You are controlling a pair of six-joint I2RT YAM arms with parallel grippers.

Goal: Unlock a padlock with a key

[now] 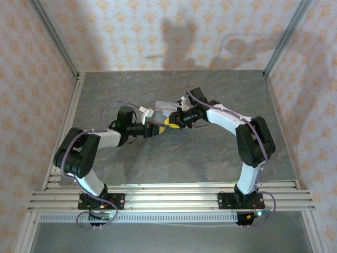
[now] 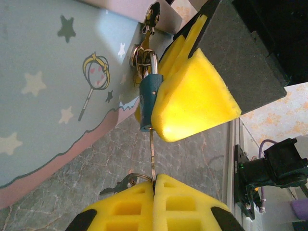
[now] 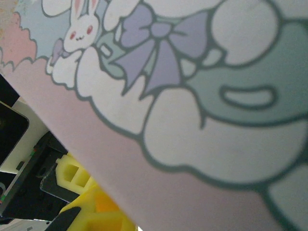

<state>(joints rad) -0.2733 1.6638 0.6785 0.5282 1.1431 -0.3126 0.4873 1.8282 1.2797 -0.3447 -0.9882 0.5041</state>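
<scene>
Cream patterned wallpaper (image 1: pixel 131 31) is covering three walls. A grey marbled tabletop (image 1: pixel 184 158) is occupying centre frame. Aluminium rails (image 1: pixel 174 197) are running along the lower edge. Soft shadows (image 1: pixel 179 37) are lying upper centre, source unclear.

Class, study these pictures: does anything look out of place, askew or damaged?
Nothing stands out: the key runs straight into the small teal padlock, which hangs from the clasp of the pastel case.

Silver key (image 2: pixel 152 154) in teal padlock (image 2: pixel 148 103)
</scene>
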